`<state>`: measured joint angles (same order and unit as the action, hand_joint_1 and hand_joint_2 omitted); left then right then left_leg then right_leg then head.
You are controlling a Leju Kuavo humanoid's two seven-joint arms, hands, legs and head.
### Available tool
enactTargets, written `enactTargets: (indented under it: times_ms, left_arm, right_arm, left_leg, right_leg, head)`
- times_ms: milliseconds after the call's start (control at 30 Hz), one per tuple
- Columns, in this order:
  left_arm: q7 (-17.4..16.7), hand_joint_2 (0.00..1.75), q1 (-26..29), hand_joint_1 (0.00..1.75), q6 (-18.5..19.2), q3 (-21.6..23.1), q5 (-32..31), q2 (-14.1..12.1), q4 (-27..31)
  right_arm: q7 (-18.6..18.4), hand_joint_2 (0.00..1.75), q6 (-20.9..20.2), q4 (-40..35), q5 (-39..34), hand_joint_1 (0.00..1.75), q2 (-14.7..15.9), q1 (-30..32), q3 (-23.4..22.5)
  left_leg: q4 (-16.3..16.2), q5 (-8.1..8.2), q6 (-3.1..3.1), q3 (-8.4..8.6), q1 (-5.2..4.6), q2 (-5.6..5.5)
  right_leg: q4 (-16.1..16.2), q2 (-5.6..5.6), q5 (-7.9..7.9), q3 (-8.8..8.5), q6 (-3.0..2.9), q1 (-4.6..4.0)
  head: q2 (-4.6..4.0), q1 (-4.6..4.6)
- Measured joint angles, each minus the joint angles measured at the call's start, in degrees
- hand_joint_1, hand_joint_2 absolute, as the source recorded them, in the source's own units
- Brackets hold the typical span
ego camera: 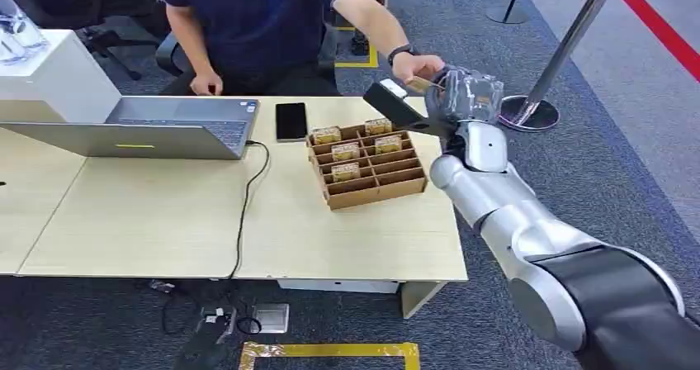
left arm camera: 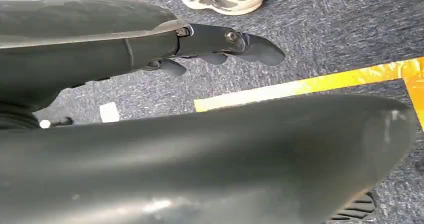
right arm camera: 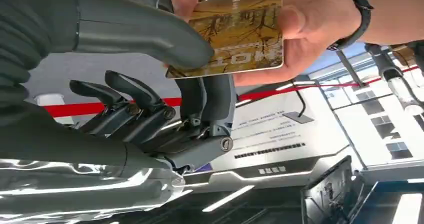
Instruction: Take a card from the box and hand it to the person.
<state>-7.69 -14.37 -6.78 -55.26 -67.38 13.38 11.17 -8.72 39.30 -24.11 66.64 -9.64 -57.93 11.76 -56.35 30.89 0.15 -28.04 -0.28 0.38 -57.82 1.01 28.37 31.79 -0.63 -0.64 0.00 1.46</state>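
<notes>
The right hand (right arm camera: 165, 99) pinches the card (right arm camera: 235, 34) between thumb and fingers (right arm camera: 210, 99); the person's hand (right arm camera: 305, 29) grips its far end.

The left hand (left arm camera: 210, 46) hangs with fingers loosely apart, holding nothing.

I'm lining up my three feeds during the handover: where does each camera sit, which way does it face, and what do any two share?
Head view: high on the body, looking forward and down at the table and box; the right arm reaches in, right hand at the person's hand.
Left wrist view: behind the left hand, facing carpet and yellow tape.
Right wrist view: behind the right hand, turned; thumb and fingers pinch the card.
Shared: head and right wrist views both show the person's hand taking the card.
</notes>
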Motion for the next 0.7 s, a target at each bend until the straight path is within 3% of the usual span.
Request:
enactTargets:
  times_ms: [67,100,200,300,567,700]
  left_arm:
    - [0.00,0.00,-0.09,0.00,0.07,0.31,-0.09,0.02,-0.02]
    - [0.00,0.00,-0.14,0.00,0.26,0.37,-0.15,0.02,-0.02]
    - [0.00,0.00,-0.22,0.00,0.96,0.40,-0.24,0.02,-0.02]
    - [-0.02,0.00,-0.26,0.00,1.31,0.40,-0.24,0.00,-0.02]
    - [-0.46,0.00,-0.10,0.00,1.03,0.35,-0.18,0.00,-0.02]
    - [-0.09,0.00,0.49,0.00,0.79,0.31,0.28,-0.02,-0.02]
  right_arm:
    - [-0.11,1.75,0.02,0.35,0.33,1.75,0.26,0.03,-0.04]
    - [-0.33,1.75,0.02,0.41,0.74,0.00,0.37,0.10,-0.15]
    - [0.05,1.75,0.15,0.41,1.11,0.00,0.68,0.24,-0.94]
    - [2.69,1.75,0.24,0.41,-0.83,0.00,0.83,0.23,-2.54]
    - [14.81,1.75,0.22,-3.42,-10.55,0.00,0.85,1.71,-7.21]
    - [19.41,1.75,-0.37,-11.07,-16.36,0.00,1.18,6.58,-8.17]
  left_leg:
    - [0.00,0.00,0.00,0.00,0.00,0.00]
    - [0.00,0.00,0.00,-0.01,0.00,0.00]
    - [0.00,0.00,0.00,-0.03,0.00,0.00]
    - [0.00,0.00,0.00,-0.03,0.00,0.00]
    - [0.00,0.00,0.00,-0.02,0.00,0.00]
    - [0.01,0.00,0.01,-0.02,0.00,-0.03]
  right_leg:
    - [0.00,0.00,0.00,0.01,0.00,0.00]
    - [0.00,0.00,0.00,0.01,0.00,0.00]
    - [0.00,0.00,0.00,0.02,0.00,0.00]
    - [0.00,0.00,0.00,0.02,0.00,0.00]
    - [0.00,0.00,0.00,0.01,0.00,0.00]
    - [0.01,0.03,0.01,0.01,0.01,0.00]
  head:
    - [0.00,0.00]
    - [0.00,0.02]
    - [0.00,0.04]
    - [0.00,0.04]
    - [0.00,0.00]
    - [0.00,-0.04]
